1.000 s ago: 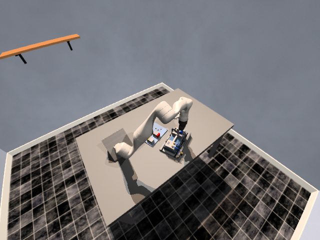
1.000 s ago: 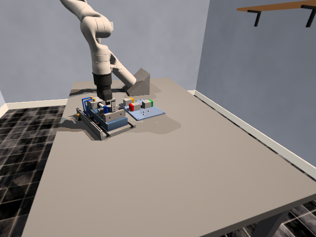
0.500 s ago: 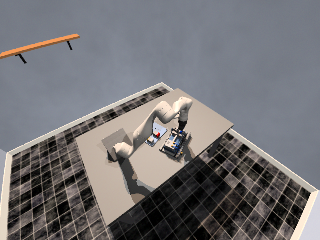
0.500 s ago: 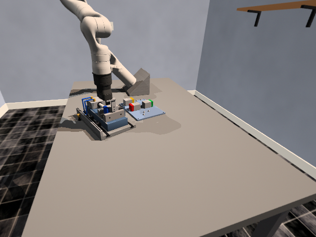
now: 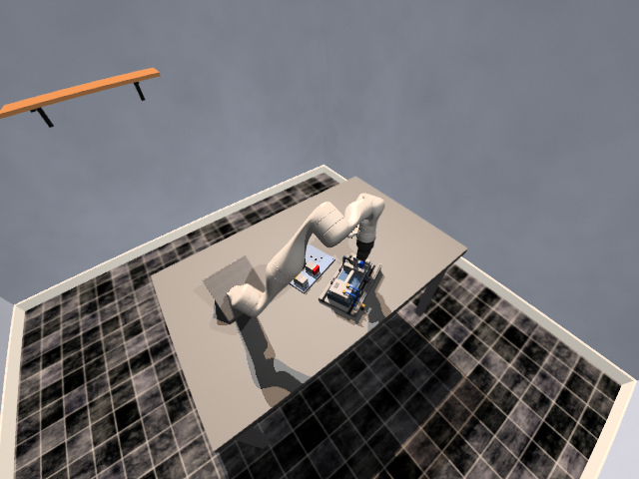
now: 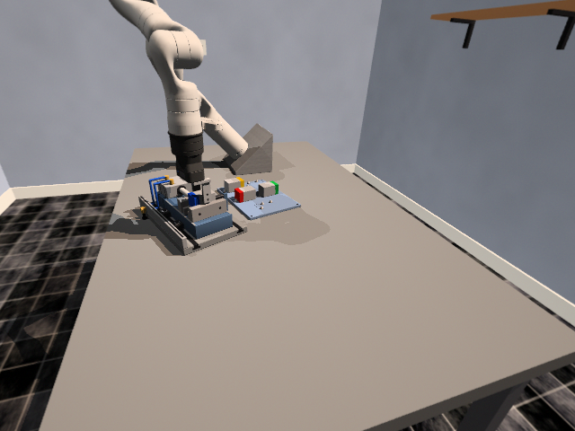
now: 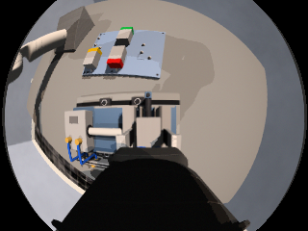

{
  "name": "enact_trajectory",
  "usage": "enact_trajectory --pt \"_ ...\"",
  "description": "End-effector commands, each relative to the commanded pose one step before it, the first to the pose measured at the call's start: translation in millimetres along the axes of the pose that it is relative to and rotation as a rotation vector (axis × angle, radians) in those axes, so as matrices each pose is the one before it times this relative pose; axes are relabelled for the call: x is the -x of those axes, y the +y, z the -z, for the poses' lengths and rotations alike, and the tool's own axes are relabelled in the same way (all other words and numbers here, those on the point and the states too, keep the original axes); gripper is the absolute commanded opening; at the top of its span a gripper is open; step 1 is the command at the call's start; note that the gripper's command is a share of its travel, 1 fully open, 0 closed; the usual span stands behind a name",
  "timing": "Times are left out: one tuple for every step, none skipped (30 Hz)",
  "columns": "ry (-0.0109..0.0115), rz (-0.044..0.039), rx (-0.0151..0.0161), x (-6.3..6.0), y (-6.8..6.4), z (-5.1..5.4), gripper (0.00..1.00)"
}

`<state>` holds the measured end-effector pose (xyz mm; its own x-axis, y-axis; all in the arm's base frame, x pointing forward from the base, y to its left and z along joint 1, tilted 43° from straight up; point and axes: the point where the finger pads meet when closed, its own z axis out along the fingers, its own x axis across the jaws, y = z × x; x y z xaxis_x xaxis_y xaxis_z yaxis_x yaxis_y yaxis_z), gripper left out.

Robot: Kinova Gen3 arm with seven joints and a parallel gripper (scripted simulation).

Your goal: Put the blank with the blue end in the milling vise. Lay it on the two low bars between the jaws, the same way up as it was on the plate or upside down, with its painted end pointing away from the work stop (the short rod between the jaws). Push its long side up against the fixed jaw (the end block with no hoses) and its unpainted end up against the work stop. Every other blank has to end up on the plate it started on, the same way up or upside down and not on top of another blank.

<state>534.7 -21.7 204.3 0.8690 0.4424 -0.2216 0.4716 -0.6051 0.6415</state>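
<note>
Blue-ended blank is in the milling vise, between the fixed jaw and the block with the blue hoses. Its painted end points away from the dark work stop, toward the side where the hoses run. Whether its long side touches the fixed jaw, whether its plain end meets the stop, and whether it lies flat on the low bars, I cannot tell — the angles are too tight. The gripper is down at the vise, its jaws fully open, one on each side of the blank and not clamped on it. The other three blanks are on the light blue plate, apart from the vise: the red-ended blank, the yellow-ended blank beside it, and the green-ended blank roughly in line with the red one. None of them is stacked on another. Small studs stand on the bare part of the plate. The pale arm reaches over from a wedge-shaped grey pedestal on the table.

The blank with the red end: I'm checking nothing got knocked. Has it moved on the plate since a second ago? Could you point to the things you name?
No. In the exterior view the red-ended blank [image 5: 313, 267] [image 6: 244, 193] [image 7: 116, 57] sits at the same spot on the plate [image 5: 325, 264] [image 6: 283, 204] [image 7: 153, 69].
</note>
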Motion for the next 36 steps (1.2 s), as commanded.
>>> enact_trajectory --pt "0.00236 0.00018 0.00033 -0.67 -0.05 1.46 1.00" --pt "-0.00004 0.00000 0.00000 0.00 0.00 0.20 1.00" --pt "-0.00004 0.00000 0.00000 0.00 0.00 0.20 1.00" --pt "-0.00004 0.00000 0.00000 0.00 0.00 0.20 1.00" --pt "-0.00004 0.00000 0.00000 0.00 0.00 0.20 1.00" --pt "-0.00004 0.00000 0.00000 0.00 0.00 0.20 1.00" --pt "-0.00004 0.00000 0.00000 0.00 0.00 0.20 1.00" --pt "-0.00004 0.00000 0.00000 0.00 0.00 0.20 1.00" --pt "-0.00004 0.00000 0.00000 0.00 0.00 0.20 1.00" --pt "-0.00004 0.00000 0.00000 0.00 0.00 0.20 1.00" --pt "-0.00004 0.00000 0.00000 0.00 0.00 0.20 1.00" --pt "-0.00004 0.00000 0.00000 0.00 0.00 0.20 1.00" --pt "-0.00004 0.00000 0.00000 0.00 0.00 0.20 1.00" --pt "0.00000 0.00000 0.00000 0.00 0.00 0.00 1.00" --pt "0.00000 0.00000 0.00000 0.00 0.00 0.00 1.00" --pt "-0.00045 -0.00004 -0.00007 0.14 0.01 -0.05 1.00" --pt "0.00003 0.00000 0.00000 0.00 0.00 0.20 1.00" --pt "0.00003 0.00000 0.00000 0.00 0.00 0.20 1.00" --pt "0.00003 0.00000 0.00000 0.00 0.00 0.20 1.00" --pt "0.00003 0.00000 0.00000 0.00 0.00 0.20 1.00" --pt "0.00003 0.00000 0.00000 0.00 0.00 0.20 1.00" --pt "0.00003 0.00000 0.00000 0.00 0.00 0.20 1.00" --pt "0.00003 0.00000 0.00000 0.00 0.00 0.20 1.00" --pt "0.00003 0.00000 0.00000 0.00 0.00 0.20 1.00" --pt "0.00003 0.00000 0.00000 0.00 0.00 0.20 1.00" --pt "0.00003 0.00000 0.00000 0.00 0.00 0.20 1.00" --pt "0.00003 0.00000 0.00000 0.00 0.00 0.20 1.00" --pt "0.00003 0.00000 0.00000 0.00 0.00 0.20 1.00" --pt "0.00003 0.00000 0.00000 0.00 0.00 0.20 1.00" --pt "0.00003 0.00000 0.00000 0.00 0.00 0.20 1.00" --pt "0.00000 0.00000 0.00000 0.00 0.00 0.00 1.00" --pt "0.00000 0.00000 0.00000 0.00 0.00 0.00 1.00" --pt "-0.00051 -0.00003 -0.00005 0.13 0.01 -0.07 1.00" --pt "0.00004 0.00000 0.00000 0.00 0.00 0.20 1.00" --pt "0.00004 0.00000 0.00000 0.00 0.00 0.20 1.00" --pt "0.00004 0.00000 0.00000 0.00 0.00 0.20 1.00"
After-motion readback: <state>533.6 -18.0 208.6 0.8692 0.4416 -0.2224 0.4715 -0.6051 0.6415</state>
